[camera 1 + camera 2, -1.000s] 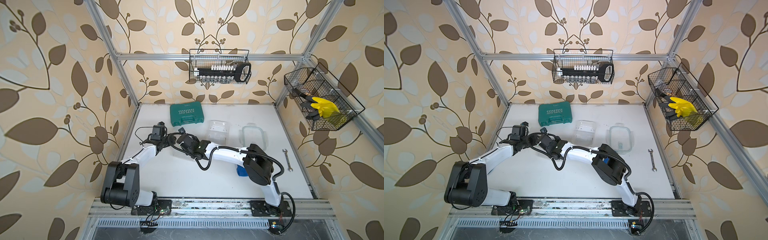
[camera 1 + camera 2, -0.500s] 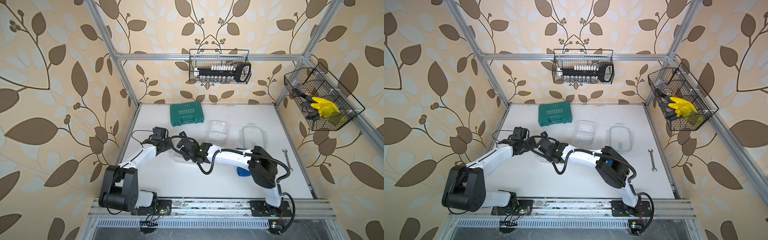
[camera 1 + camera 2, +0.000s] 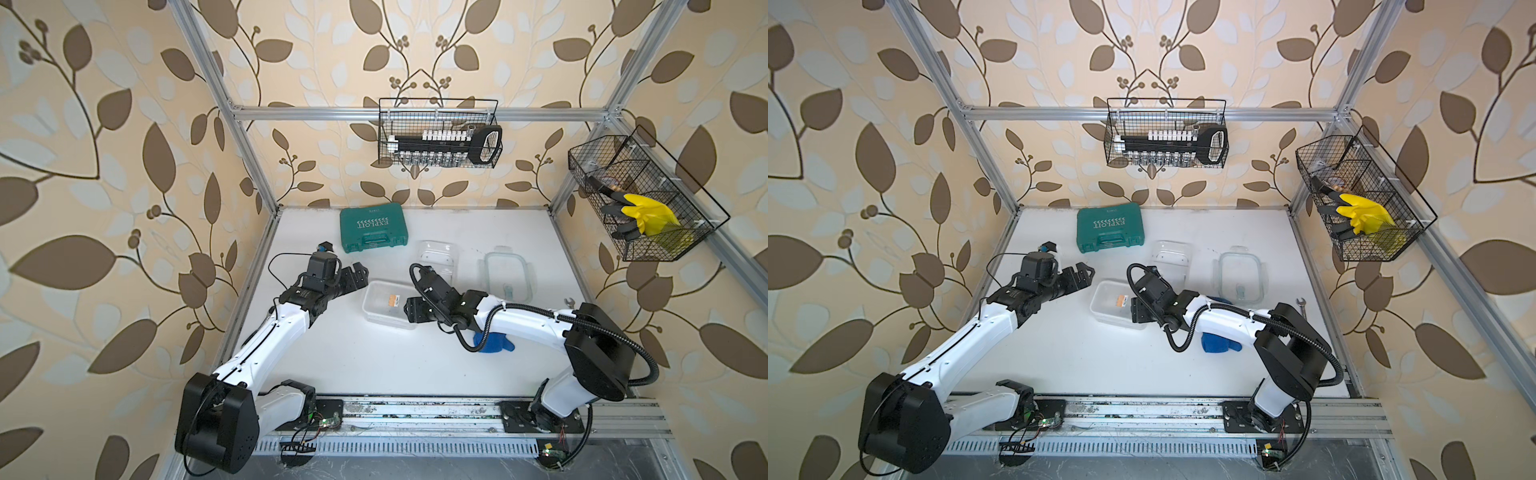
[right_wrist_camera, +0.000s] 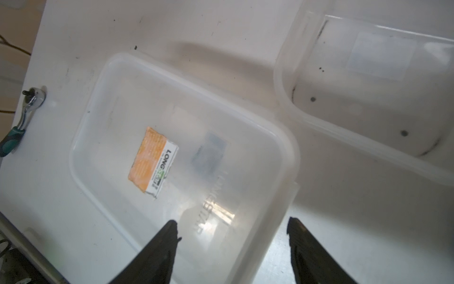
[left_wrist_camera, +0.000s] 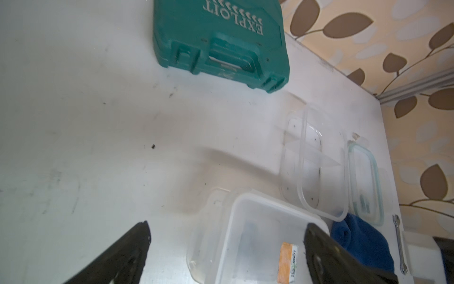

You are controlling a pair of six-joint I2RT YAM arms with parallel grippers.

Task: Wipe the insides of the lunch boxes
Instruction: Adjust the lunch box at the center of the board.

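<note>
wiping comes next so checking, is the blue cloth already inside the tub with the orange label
No, the blue cloth lies on the table, outside that tub.

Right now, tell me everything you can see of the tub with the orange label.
The labelled tub is a translucent, colourless plastic rectangle with rounded corners and a thick rim, lidless, upside down, open side down on the white table. An orange-and-white sticker sits on its upturned base. It looks empty. The open right pincer straddles one wall; contact is unclear.
</note>
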